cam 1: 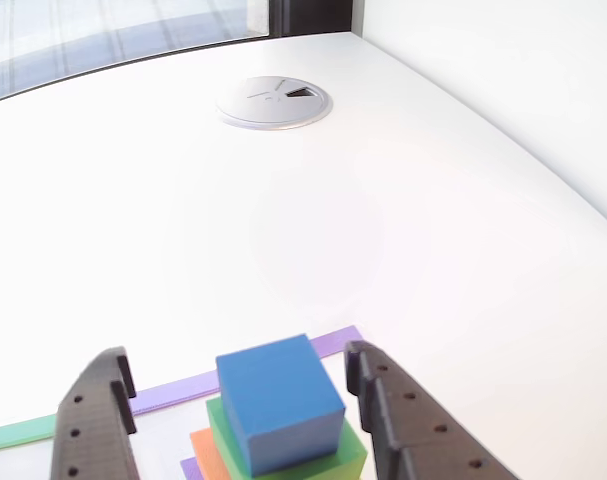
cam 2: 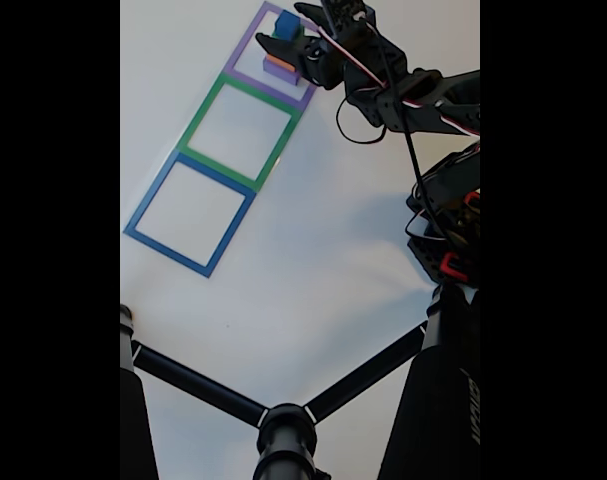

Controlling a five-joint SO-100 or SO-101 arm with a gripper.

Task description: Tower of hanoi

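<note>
Blue cube point(cam 1: 279, 402) tops the full stack (green point(cam 1: 348, 455), orange point(cam 1: 207, 452), purple point(cam 1: 191, 468)) inside the purple outline point(cam 2: 251, 45); gripper point(cam 1: 245, 392) straddles it wide open, holding nothing, so I'd say first pick: drop lower, then close.

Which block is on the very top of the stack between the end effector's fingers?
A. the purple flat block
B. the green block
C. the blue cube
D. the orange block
C. In the other view the blue cube sits on the green block, with orange and purple edges showing below, and the open end effector has one finger on each side of it.
</note>
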